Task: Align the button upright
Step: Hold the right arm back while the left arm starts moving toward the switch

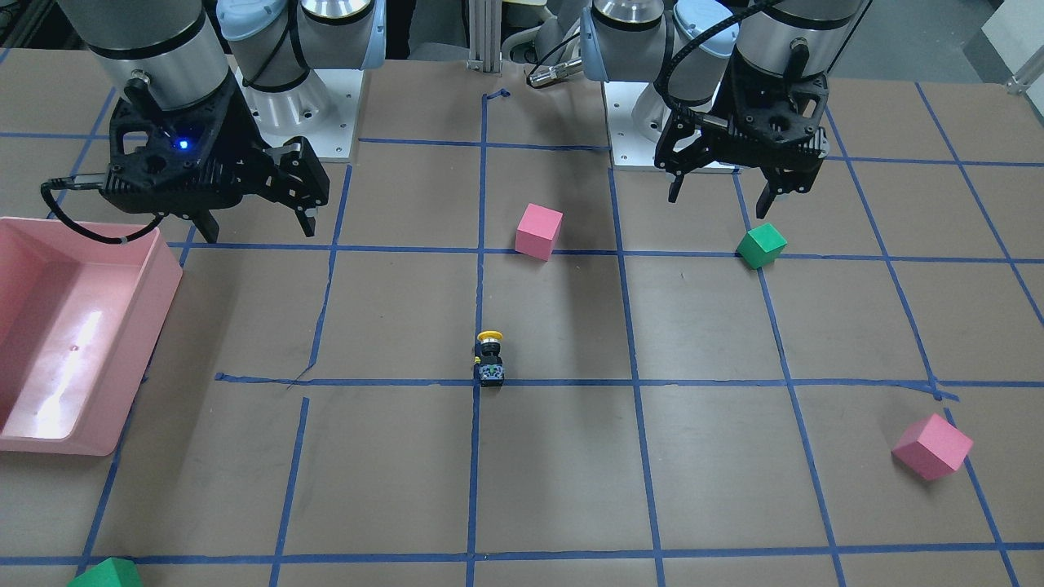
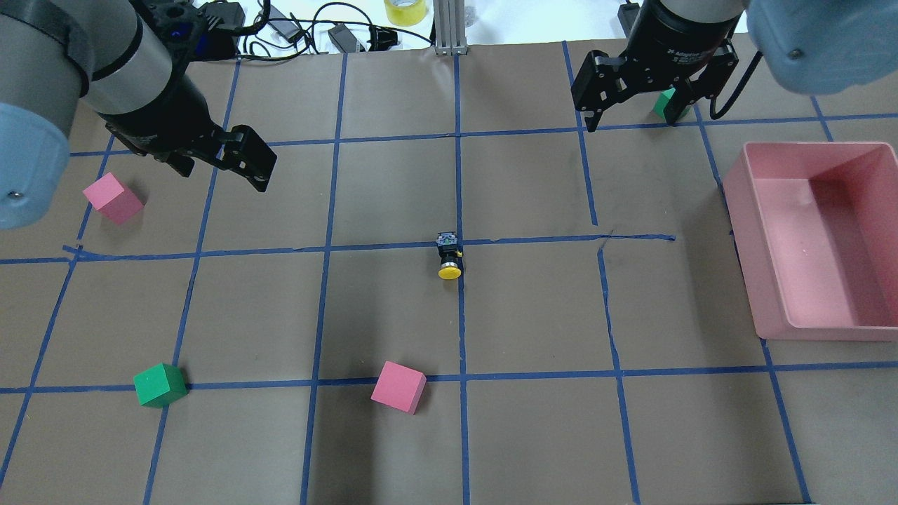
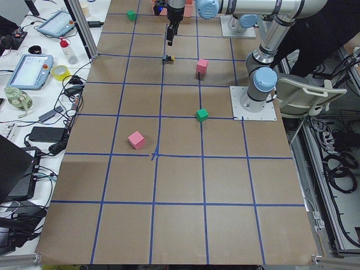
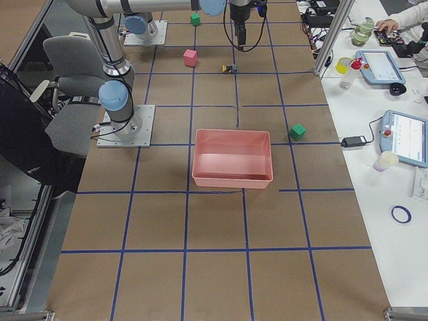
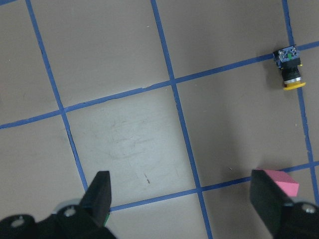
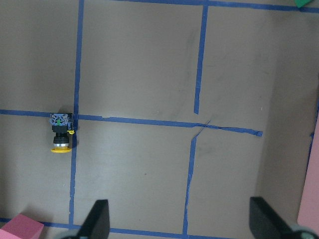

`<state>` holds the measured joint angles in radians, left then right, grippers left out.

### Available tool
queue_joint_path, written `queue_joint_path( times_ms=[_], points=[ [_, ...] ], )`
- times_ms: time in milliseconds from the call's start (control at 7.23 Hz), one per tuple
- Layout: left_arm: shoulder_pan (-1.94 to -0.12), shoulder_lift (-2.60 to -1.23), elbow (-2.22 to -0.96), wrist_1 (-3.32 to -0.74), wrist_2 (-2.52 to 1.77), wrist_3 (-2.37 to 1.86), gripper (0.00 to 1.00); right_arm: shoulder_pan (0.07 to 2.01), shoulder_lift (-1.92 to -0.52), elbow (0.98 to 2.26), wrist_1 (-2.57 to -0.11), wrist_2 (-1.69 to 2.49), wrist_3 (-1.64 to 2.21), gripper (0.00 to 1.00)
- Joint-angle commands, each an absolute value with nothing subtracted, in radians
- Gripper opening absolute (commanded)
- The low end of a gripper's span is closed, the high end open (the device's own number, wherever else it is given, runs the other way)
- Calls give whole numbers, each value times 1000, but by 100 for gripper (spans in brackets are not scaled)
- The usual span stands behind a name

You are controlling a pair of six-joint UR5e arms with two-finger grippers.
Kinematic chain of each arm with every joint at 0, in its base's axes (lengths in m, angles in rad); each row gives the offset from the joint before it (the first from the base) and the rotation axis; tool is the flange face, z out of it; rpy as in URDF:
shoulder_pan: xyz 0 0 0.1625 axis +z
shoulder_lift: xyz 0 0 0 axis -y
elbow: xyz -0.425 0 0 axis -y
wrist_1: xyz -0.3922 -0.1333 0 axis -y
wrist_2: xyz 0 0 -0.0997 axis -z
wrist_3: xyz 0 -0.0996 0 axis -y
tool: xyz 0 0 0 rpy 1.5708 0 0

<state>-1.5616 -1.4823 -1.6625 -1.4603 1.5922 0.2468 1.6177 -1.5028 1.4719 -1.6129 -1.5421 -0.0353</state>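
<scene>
**Stock on the table (image 2: 533, 315), each item placed from the cross**

1. Cross (image 2: 461, 243): two blue tape lines meeting near mid-table. This is my reference mark.
2. Button (image 2: 449, 256): lies on its side just beside the cross. Its grey-black base is at the cross-line and its yellow cap points toward my base. It is not upright, and nothing touches it.
3. Left claw (image 1: 722, 200): hangs above the table on my left of the cross, well apart from the button. The jaws are spread wide and hold nothing. From the wrist, both fingers (image 5: 102, 191) frame bare paper, with the button far off at the upper right.
4. Right claw (image 1: 257, 228): hangs above the table on my right of the cross, also well apart from the button. The jaws are spread wide and hold nothing.
5. Bin (image 2: 736, 182): pink and rectangular, on my right of the cross, well apart.
6. Near pink cube (image 2: 398, 386): on my base's side of the cross, slightly to my left.
7. Far pink cube (image 2: 112, 198): well to my left of the cross, on the side away from my base.
8. Left green cube (image 2: 160, 384): well to my left of the cross, on my base's side.
9. Far green cube (image 1: 106, 575): on my right of the cross, on the side away from my base. In the overhead view my right claw partly hides it.
</scene>
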Motion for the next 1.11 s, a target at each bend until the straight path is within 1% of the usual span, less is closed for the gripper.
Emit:
queue_joint_path(
  times_ms=[0, 968],
  points=[
    [-1562, -1482, -1663, -1460, 1592, 247, 100, 1614, -1503, 1471, -1612, -1566, -66, 100],
    [-1562, -1482, -1663, -1459, 1592, 245, 100, 1612, -1508, 1480, -1603, -1572, -66, 100]
  ],
)
